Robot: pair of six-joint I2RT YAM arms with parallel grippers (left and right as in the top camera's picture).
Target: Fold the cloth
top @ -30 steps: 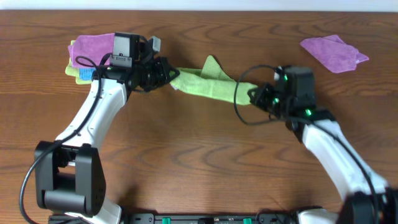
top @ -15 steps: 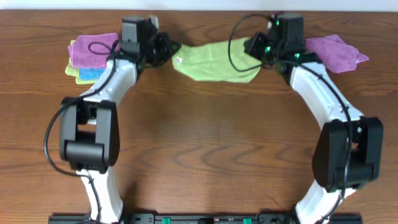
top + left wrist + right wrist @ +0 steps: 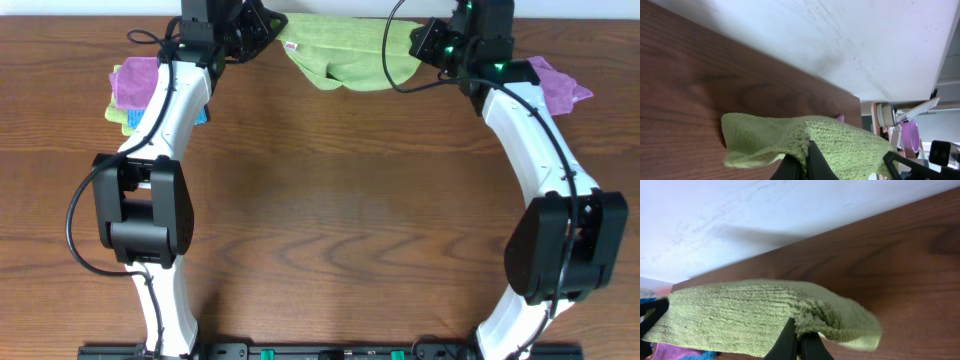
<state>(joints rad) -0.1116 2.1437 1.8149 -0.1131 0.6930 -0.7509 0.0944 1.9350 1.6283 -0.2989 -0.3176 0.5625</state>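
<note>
The lime-green cloth (image 3: 345,52) hangs stretched between my two grippers at the far edge of the table. My left gripper (image 3: 274,24) is shut on its left corner; the left wrist view shows the fingers (image 3: 804,161) pinching the cloth (image 3: 840,145). My right gripper (image 3: 420,40) is shut on the right corner; the right wrist view shows the fingers (image 3: 800,342) clamped on the cloth (image 3: 735,317). The cloth sags in the middle above the wood.
A purple cloth (image 3: 135,80) lies on a stack with a blue and a green cloth at the far left. Another purple cloth (image 3: 558,85) lies at the far right, partly under my right arm. The wooden table (image 3: 330,200) ends at a white wall behind.
Both grippers have carried the green cloth from mid-table toward the far edge and lifted it. The cloth stayed stretched between them.
</note>
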